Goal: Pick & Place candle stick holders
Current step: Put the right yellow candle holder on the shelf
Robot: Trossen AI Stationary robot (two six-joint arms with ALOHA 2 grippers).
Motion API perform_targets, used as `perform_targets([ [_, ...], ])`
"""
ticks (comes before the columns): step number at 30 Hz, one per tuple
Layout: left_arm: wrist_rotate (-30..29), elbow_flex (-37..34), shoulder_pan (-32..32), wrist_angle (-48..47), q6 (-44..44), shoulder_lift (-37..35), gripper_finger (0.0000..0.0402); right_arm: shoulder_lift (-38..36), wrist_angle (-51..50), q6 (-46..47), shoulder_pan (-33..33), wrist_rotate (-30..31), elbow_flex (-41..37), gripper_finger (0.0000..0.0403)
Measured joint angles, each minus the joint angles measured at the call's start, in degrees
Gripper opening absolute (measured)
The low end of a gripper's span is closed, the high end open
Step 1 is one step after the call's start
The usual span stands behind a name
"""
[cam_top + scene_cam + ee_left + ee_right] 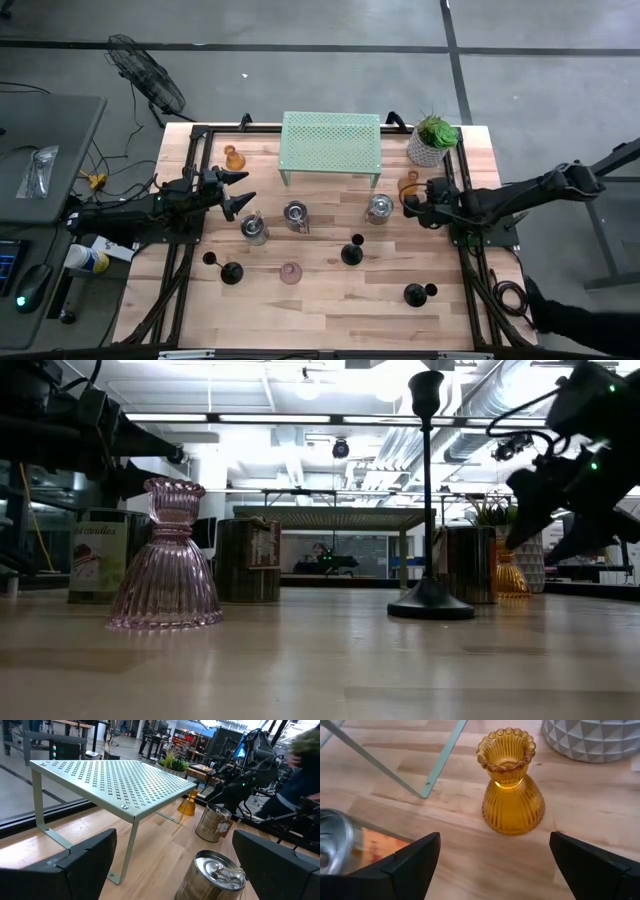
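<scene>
Listing candle stick holders on the worktop (pixel 330 310), nine counted in the high view.

- Silver metal cups (pixel 296 215): three, in a loose row in front of the pale green rack (pixel 331 145). Probably light, stiff and slick-walled; best gripped across the body, below the rim.
- Amber glass holders (pixel 512 795): two. One stands near the rack's left leg, the other by the potted plant (pixel 433 138). Ribbed, with a flared foot, narrow waist and scalloped mouth. Likely heavy for their size and prone to chipping; the waist looks the surest hold.
- Pink glass holder (pixel 167 560): one, toward the front of the worktop, of the same ribbed form. Handle as the amber ones.
- Black sticks (pixel 428 500): three, spread across the front half. Slim stems on round bases, so judged top-heavy and easy to tip; take low on the stem.

Right pincer (pixel 495 840): fingers wide apart and empty, facing the amber holder by the plant, which stands upright just ahead of the fingertips and untouched.

Left pincer (pixel 174 835): fingers apart and empty, held above the worktop's left side, pointing toward the rack with a silver cup close ahead.
</scene>
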Motion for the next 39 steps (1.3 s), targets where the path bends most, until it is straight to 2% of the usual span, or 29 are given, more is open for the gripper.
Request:
perform_targets([
  [9, 0.0, 0.0, 0.0, 0.0, 0.0, 0.0, 0.0391, 0.3, 12.2, -12.8, 2.0, 9.2, -7.3, 0.0368],
  [18, 0.0, 0.0, 0.0, 0.0, 0.0, 0.0, 0.0391, 3.5, 22.6, -17.4, 1.7, 16.8, -11.0, 0.0368],
  [33, 0.0, 0.0, 0.0, 0.0, 0.0, 0.0, 0.0391, 13.3, 38.7, -19.6, -6.0, 16.6, -11.2, 0.0368],
  [39, 0.0, 0.0, 0.0, 0.0, 0.0, 0.0, 0.0391, 17.5, 45.3, -23.7, -8.0, 16.6, -11.1, 0.0368],
])
